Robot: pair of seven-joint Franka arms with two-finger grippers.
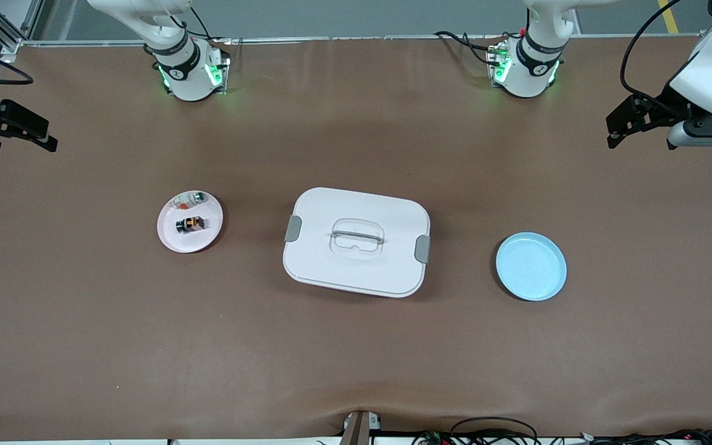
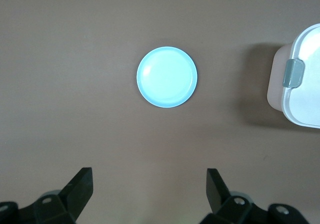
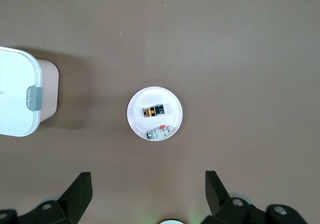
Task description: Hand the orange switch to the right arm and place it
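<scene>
Nearest the front camera lies the pale blue plate (image 1: 531,266), bare, toward the left arm's end of the table. Beside it, in the middle of the table, sits a white lidded box (image 1: 356,241) with a clear handle on its lid and a grey latch at each short end. Toward the right arm's end, beside the box, is a small white dish (image 1: 190,221).

The orange switch (image 1: 190,224) lies in that dish, on the part of it nearer the front camera. It rests flat on its side, its long axis running roughly along the table's length with a slight tilt; the orange face shows from above at its middle. Which end is its front cannot be told. In the same dish, farther from the front camera and just beside the switch, lies a pale silver-white part (image 1: 191,198) with orange and green bits; the two look apart.

The left gripper (image 1: 625,127) hangs in the air over the left arm's end of the table, fingers spread wide and holding nothing. The right gripper (image 1: 19,133) hangs over the table's edge at the right arm's end, its fingers likewise spread and empty. The left arm waits; the right arm moves slowly.
</scene>
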